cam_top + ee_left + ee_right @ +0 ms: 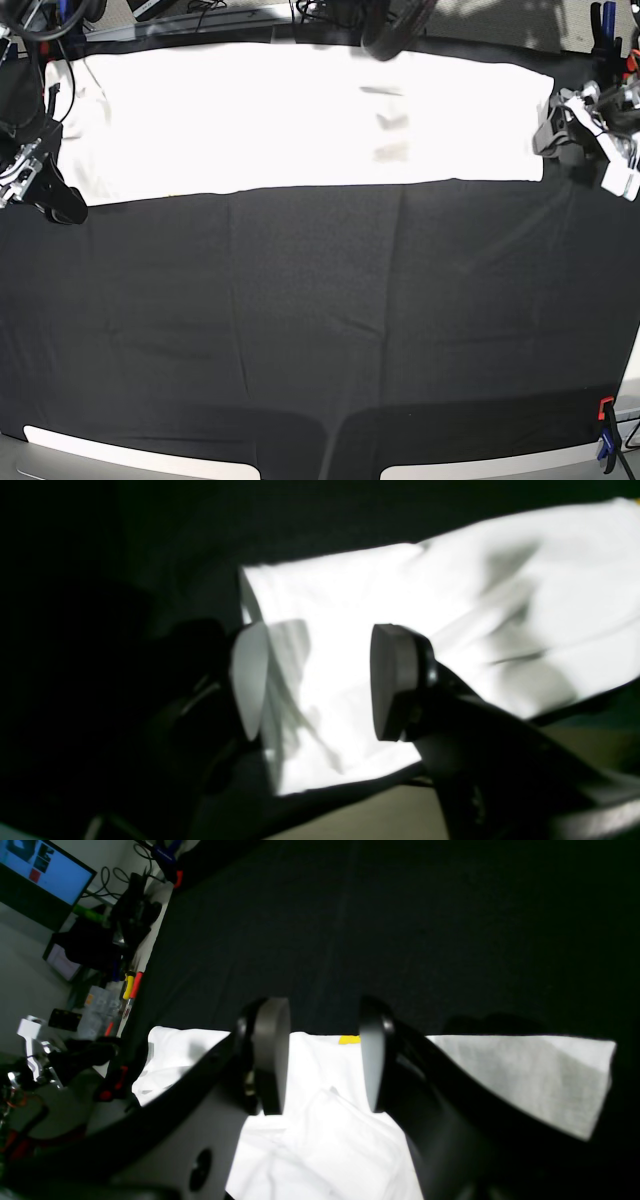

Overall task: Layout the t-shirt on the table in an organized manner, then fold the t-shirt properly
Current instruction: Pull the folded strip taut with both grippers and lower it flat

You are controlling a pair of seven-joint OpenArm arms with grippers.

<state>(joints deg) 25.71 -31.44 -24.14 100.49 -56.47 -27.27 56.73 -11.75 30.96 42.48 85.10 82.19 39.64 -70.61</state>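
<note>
The white t-shirt (300, 120) lies as a long flat band along the far side of the black table (320, 330), plain side up. A scrap of yellow print (349, 1040) shows at its edge. My left gripper (551, 130) is at the shirt's right end. In the left wrist view it (320, 680) is open and empty, just above the shirt's corner (350, 605). My right gripper (55, 198) is at the shirt's left end. In the right wrist view it (322, 1055) is open and empty, over the shirt's edge (320, 1140).
A red and blue clamp (605, 440) grips the near right table edge, and another (600, 20) sits at the far right corner. Beyond the table's side are a monitor (40, 865), cables and hand tools (131, 985). Black cloth stretches in front of the shirt.
</note>
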